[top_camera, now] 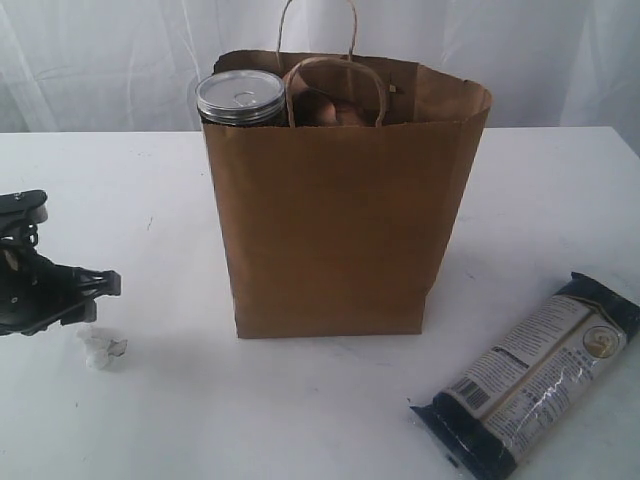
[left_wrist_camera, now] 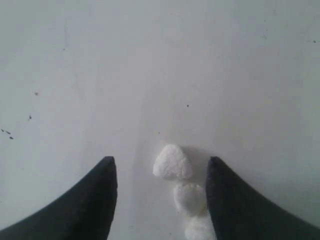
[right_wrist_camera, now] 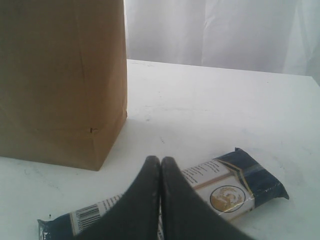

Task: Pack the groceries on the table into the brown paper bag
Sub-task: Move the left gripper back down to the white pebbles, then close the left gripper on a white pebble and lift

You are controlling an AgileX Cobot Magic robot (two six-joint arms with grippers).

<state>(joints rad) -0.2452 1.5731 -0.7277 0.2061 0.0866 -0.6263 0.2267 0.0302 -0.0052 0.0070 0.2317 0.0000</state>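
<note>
The long dark-blue packet (top_camera: pixel 535 375) lies on the surface (top_camera: pixel 150 430) to the near right of the brown paper bag (top_camera: pixel 330 220), whose mouth looks crowded. Our right gripper (right_wrist_camera: pixel 160 162) points toward it, jaws clenched on nothing; unless they part, we risk shoving it away. Our left gripper (left_wrist_camera: pixel 161 165) holds its jaws released around a white scrap (top_camera: pixel 103 348)

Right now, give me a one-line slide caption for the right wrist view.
Shut right pincer pointing at the long dark-blue packet lying on the white table, near the brown paper bag.
</note>
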